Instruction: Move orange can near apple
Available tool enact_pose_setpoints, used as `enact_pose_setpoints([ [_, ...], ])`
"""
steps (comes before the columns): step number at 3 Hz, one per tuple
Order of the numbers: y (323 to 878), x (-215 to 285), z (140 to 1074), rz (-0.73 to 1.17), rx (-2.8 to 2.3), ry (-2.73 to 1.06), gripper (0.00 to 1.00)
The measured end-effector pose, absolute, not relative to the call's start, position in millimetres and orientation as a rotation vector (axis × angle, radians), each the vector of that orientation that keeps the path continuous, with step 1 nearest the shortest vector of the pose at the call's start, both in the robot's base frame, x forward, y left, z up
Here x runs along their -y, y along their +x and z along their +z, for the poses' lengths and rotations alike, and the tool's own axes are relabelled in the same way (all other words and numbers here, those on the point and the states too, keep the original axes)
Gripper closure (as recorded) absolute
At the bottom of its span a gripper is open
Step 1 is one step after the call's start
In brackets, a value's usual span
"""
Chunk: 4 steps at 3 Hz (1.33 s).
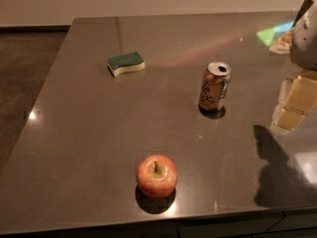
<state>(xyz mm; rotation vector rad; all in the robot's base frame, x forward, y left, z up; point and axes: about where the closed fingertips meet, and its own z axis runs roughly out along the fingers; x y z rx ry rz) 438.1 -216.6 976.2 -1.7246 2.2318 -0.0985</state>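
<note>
The orange can [214,86] stands upright on the grey table [89,133], right of the middle, with its silver top open. The apple [156,176] sits near the table's front edge, stem up, well in front of the can and to its left. A pale part of my arm with the gripper [306,36] shows at the right edge, above the table and to the right of the can, apart from it. It holds nothing that I can see.
A green and cream sponge [126,63] lies at the back left. Pale yellow shapes [296,102] show at the right edge. A dark shadow [271,170] falls on the front right. The table's left edge drops to dark floor [25,83].
</note>
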Motion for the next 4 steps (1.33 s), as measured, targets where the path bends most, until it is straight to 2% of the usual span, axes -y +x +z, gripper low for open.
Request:
enact_pose_setpoints([
  [2,446,212,976,-0.062,-2.225,-1.699,0.0],
  [4,498,185,951,0.036,-2.221,-1.596,0.0],
])
